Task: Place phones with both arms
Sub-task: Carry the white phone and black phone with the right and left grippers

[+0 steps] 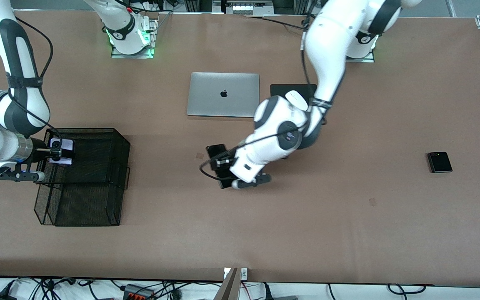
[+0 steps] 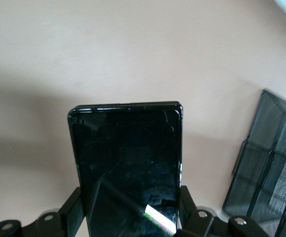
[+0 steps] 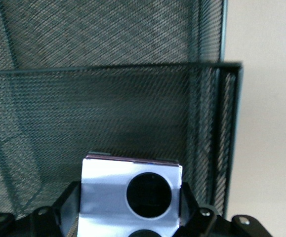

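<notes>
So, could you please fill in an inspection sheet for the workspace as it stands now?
Surface: brown table, bare in most places.
Job's things: lilac flip phone held over the black mesh tray; long black phone held at mid-table; black flip phone lying toward the left arm's end.
Clutter: closed silver laptop; white mouse on a black pad.
Grippers: right gripper shut on the lilac phone; left gripper shut on the long phone.
Cables: black cable looping off the left wrist.
Surroundings: more cables along the table's near edge.
</notes>
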`<control>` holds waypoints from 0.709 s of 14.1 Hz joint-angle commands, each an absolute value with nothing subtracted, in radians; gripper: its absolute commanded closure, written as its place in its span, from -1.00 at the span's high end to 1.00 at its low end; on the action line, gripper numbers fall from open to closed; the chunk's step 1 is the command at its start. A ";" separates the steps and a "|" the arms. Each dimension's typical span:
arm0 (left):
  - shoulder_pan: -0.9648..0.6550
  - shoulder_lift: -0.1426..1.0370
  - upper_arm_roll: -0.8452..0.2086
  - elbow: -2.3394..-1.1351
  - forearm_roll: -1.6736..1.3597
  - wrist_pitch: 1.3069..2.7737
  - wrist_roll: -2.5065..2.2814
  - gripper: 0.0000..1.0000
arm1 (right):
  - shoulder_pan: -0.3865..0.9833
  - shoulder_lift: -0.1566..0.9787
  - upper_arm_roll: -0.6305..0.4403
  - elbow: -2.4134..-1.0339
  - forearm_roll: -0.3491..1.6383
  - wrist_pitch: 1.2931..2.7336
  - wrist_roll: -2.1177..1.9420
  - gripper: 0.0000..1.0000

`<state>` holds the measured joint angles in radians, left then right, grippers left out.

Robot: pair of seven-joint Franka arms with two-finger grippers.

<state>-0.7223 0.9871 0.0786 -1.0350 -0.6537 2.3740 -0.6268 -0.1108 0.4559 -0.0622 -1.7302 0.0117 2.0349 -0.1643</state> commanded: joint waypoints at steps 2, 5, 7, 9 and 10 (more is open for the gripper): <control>-0.804 1.089 0.116 -0.919 -0.674 2.487 -0.634 -0.51 | -0.135 0.446 -0.041 -1.720 0.000 2.043 -0.204 1.00; -0.900 1.121 0.276 -0.916 -0.594 2.370 -0.577 -0.51 | -0.083 0.403 -0.034 -1.622 0.002 1.900 -0.132 1.00; -0.905 1.123 0.288 -0.916 -0.591 2.298 -0.520 -0.51 | -0.040 0.403 -0.034 -1.501 0.008 1.756 -0.057 1.00; -0.913 1.126 0.298 -0.916 -0.592 2.269 -0.518 -0.52 | -0.003 0.403 -0.032 -1.433 0.011 1.697 -0.025 1.00; -0.914 1.134 0.298 -0.916 -0.592 2.263 -0.520 -0.52 | 0.023 0.403 -0.032 -1.410 0.005 1.692 -0.026 1.00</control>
